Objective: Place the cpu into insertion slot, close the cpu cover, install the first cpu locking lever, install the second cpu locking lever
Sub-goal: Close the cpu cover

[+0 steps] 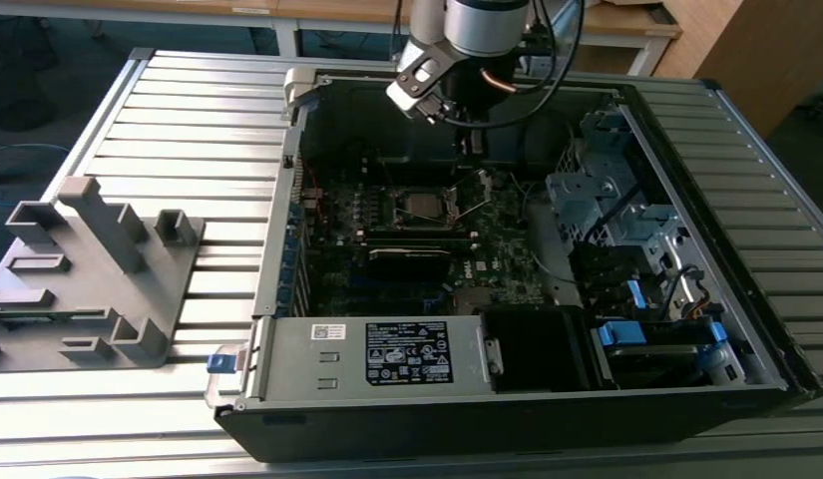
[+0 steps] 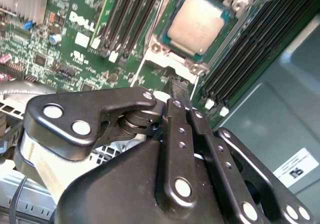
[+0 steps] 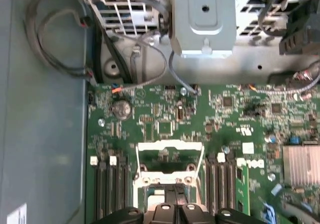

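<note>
Cpu (image 2: 196,25) lies seated just beyond the tool (image 2: 179,84).

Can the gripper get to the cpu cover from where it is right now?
Probably yes. The gripper hangs right beside the open cpu cover, with no cable or part between them in the second wrist view. The cpu is already seated.

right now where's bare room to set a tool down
Bare table slats between the grey fixture and the case, and beyond the case on the exterior view's right. Inside is crowded: gripper over the board, drive bays beside it.
</note>
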You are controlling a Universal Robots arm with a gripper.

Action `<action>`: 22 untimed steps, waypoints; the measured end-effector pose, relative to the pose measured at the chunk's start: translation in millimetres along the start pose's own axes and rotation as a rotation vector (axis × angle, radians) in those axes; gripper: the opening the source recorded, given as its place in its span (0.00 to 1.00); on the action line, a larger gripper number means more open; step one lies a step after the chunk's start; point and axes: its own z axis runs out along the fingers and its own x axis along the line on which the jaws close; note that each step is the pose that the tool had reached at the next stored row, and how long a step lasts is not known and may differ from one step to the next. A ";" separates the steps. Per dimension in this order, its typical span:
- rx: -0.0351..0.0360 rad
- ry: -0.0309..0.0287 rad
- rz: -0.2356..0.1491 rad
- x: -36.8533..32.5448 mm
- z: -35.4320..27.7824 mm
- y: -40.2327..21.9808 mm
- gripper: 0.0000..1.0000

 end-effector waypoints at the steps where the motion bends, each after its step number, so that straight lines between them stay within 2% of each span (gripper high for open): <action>1: 0.0000 0.0000 0.000 0.1 0.1 2.4 0.10; 22: 0.0000 0.0000 0.000 1.2 3.0 49.8 0.10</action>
